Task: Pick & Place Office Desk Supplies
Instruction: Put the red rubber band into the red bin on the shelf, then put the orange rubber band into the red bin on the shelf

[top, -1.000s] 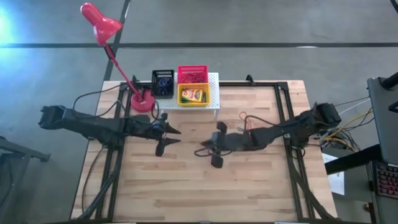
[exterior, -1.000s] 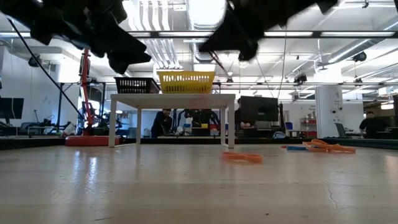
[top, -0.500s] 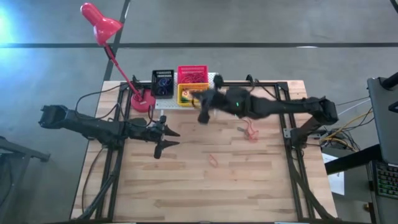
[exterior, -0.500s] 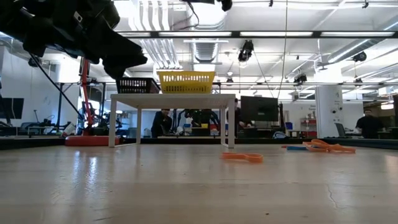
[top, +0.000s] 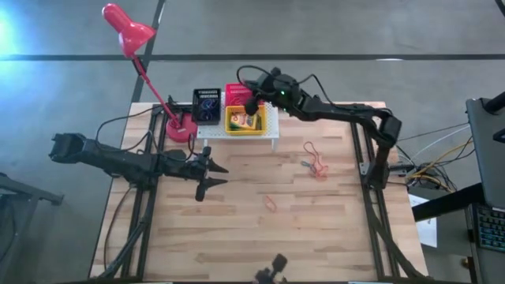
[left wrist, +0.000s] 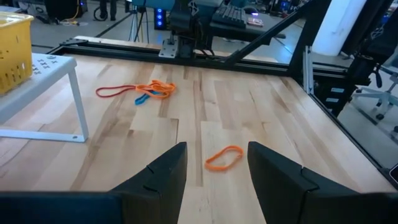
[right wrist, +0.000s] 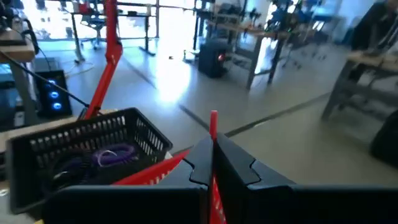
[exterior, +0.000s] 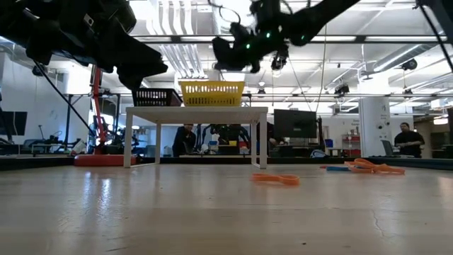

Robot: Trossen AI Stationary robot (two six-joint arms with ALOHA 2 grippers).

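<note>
My right gripper (top: 252,101) (right wrist: 213,149) hangs over the red basket (top: 243,92) at the table's far edge, shut on a thin red-orange rubber band (right wrist: 213,123). The low view shows this gripper (exterior: 244,46) above the yellow basket (exterior: 212,92). The yellow basket (top: 245,121) holds a crayon box, and the black basket (right wrist: 87,155) holds purple and blue rings. All three baskets stand on the white stand (top: 273,130). My left gripper (top: 211,176) (left wrist: 216,163) is open above the table's left middle. One loose rubber band (left wrist: 224,158) (top: 271,203) lies flat beyond it. My right gripper pinches the rubber band between its two shut fingers. A short stretch of the band (right wrist: 213,121) sticks out past the fingertips, and another stretch (right wrist: 215,196) runs back between the fingers. The band is lifted clear of the table. How much of it hangs free does not show.
A cluster of orange rubber bands with a blue piece (top: 316,163) (left wrist: 148,91) lies right of the stand. The red desk lamp (top: 148,69) stands at the far left, its base (top: 181,128) beside the black basket. A small dark object (top: 274,270) sits at the near edge.
My right gripper has risen from the table's middle and swung toward the far edge, ending above the baskets on the stand. Where it was, a single rubber band now shows on the wood. My left arm has kept still.
</note>
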